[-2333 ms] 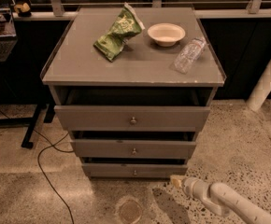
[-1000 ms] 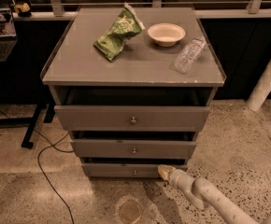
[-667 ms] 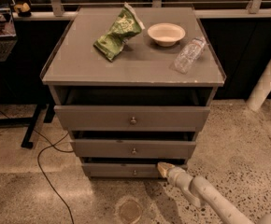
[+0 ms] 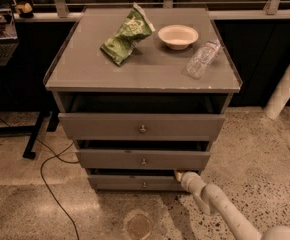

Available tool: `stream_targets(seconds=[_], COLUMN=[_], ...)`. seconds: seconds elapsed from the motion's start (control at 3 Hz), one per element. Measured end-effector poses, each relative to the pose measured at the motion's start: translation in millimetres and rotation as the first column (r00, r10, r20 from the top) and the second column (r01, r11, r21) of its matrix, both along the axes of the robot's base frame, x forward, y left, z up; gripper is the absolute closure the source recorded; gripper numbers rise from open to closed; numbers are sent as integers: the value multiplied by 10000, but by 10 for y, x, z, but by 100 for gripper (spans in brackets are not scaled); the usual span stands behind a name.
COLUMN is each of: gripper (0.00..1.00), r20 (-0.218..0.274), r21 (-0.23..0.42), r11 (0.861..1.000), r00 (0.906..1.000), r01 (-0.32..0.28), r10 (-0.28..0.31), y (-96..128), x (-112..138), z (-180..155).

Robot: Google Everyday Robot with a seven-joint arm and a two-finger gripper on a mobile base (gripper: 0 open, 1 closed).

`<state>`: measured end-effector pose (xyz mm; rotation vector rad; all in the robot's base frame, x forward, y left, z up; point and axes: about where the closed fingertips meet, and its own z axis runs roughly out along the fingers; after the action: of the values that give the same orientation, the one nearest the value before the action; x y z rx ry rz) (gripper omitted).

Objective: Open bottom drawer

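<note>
A grey cabinet with three stacked drawers stands in the middle of the camera view. The bottom drawer [image 4: 140,183] has the slimmest front and a small metal knob [image 4: 144,185] at its centre. It stands slightly out, with a dark gap above it. My gripper [image 4: 179,175] on its white arm reaches in from the lower right. Its tip is at the right end of the bottom drawer's top edge, in the gap under the middle drawer [image 4: 143,159]. The top drawer [image 4: 142,126] also stands a little out.
On the cabinet top [image 4: 85,69] lie a green bag [image 4: 126,35], a beige bowl [image 4: 178,36] and a clear plastic bottle [image 4: 202,59]. A black cable [image 4: 50,166] runs over the floor at the left. A white pole [image 4: 287,81] stands at the right. A round floor plate [image 4: 138,225] lies in front.
My gripper has moved roughly level, in toward the cabinet from just right of the bottom drawer, to the right end of the bottom drawer's top edge. The drawers look unmoved.
</note>
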<state>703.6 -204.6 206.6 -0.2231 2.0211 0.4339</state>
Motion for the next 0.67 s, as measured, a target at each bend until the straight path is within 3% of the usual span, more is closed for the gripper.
stream_targets(seconds=[0.33,0.67], gripper=[100,100], r20=[22,-368], r21=[-43,-456], r11=[9999,9989], r00=[10000,9993], r01=[97,-131], r10=[-97,115], y=[-50,-12], x=[27,56], z=[5,-137])
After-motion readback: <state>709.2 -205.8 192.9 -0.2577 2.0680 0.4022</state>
